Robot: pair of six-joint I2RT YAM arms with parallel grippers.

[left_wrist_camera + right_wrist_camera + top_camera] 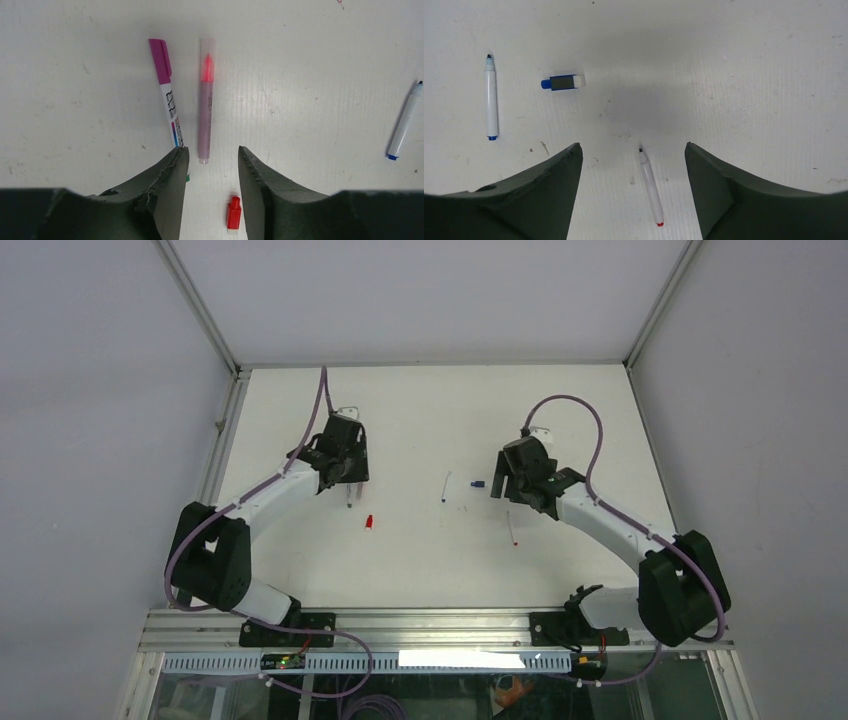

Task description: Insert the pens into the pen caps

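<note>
White tabletop [420, 570] held the pens flat: on my left wrist feed a pale pink pen [205, 107] lay just beside a magenta-capped pen [167, 95], with the red cap [233, 214] loose near its uncapped end. My left gripper [213, 155] stood partly parted, gripping nothing, the pink pen's end between its fingertips. My right gripper [633, 147] gaped wide over a red-ended white pen [650, 187] lying between its fingers; the blue cap [564, 82] and a blue-ended pen [491, 100] lay further toward the left arm
</note>
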